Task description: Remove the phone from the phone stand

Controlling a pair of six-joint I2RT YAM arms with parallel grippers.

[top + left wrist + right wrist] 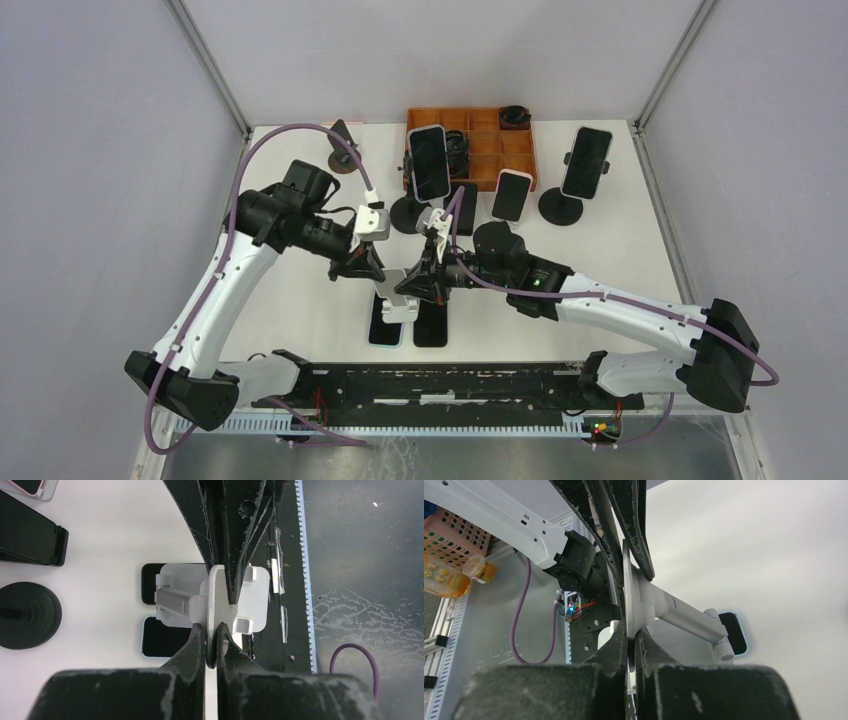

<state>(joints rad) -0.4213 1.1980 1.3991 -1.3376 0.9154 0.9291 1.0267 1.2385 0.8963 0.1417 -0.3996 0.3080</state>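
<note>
Both hands are closed on the white phone stand (252, 597): the left hand (212, 636) pinches one edge of its flat plate and the right hand (630, 639) pinches the opposite edge, fingertips nearly facing each other across it. The stand hangs above the table (620, 250), its grey arm sticking out sideways from the plate.

Directly beneath lie two phones, flat and side by side: a blue-cased phone (381, 335) and a black phone (431, 328). Both look apart from the stand and from either hand, though the stand hides part of each, so contact with the blue-cased one cannot be ruled out from above.

Just past the phones runs the black rail (430, 385) at the table's near edge — tight room there. Bare table opens to the right of the hands and, more narrowly, to the left.

Further back three more phones lean on stands — a black one (429, 162) near the middle, a white one (513, 195) beside it, a black one (587, 162) toward the right — in front of and beside an orange tray (470, 117). Pale walls close in the back and sides.
</note>
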